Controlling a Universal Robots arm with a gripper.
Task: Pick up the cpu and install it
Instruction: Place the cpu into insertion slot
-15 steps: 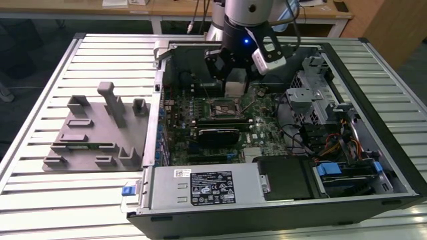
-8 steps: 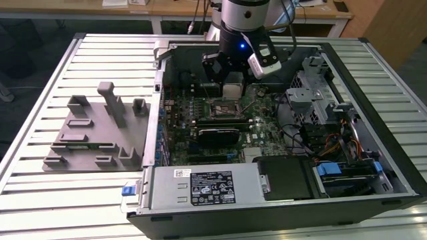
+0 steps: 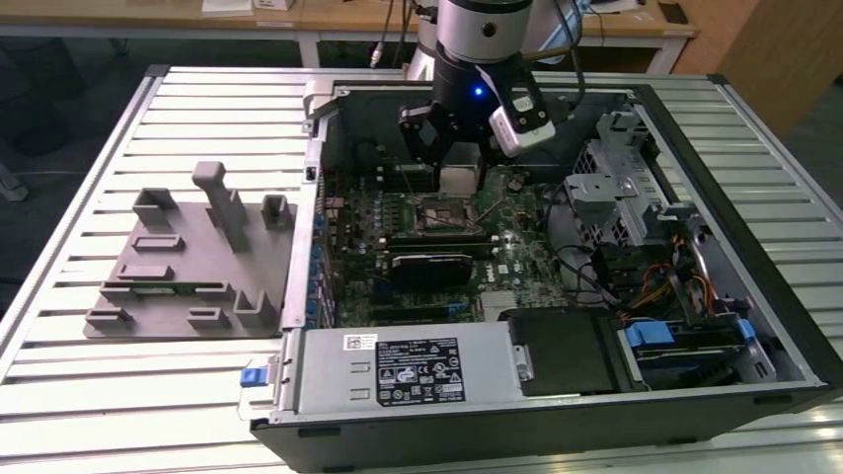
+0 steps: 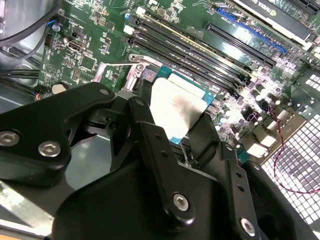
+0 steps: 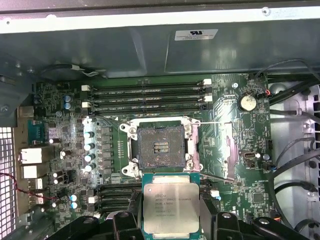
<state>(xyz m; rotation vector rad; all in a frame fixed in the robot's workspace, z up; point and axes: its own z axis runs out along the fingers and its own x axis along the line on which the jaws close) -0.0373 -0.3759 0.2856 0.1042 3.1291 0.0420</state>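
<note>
My gripper (image 3: 455, 166) hangs inside the open computer case, shut on the cpu (image 3: 460, 170), a flat square chip with a shiny silver top. In both wrist views the cpu (image 5: 171, 205) (image 4: 176, 106) sits between two black fingers (image 5: 131, 216) that press on its opposite edges. The motherboard socket (image 5: 161, 146) lies open and empty, with its metal frame around it, just beyond the chip. In the exterior view the socket (image 3: 441, 212) is below and slightly in front of the gripper. The cpu is held above the board, apart from the socket.
The case (image 3: 737, 109) lies open on a slatted white table (image 3: 197, 99). A grey fixture block (image 3: 185, 257) stands at the exterior view's left. Memory slots (image 5: 145, 97), a black card (image 3: 428, 265), the power supply (image 3: 395, 367) and cables (image 3: 658, 286) surround the socket.
</note>
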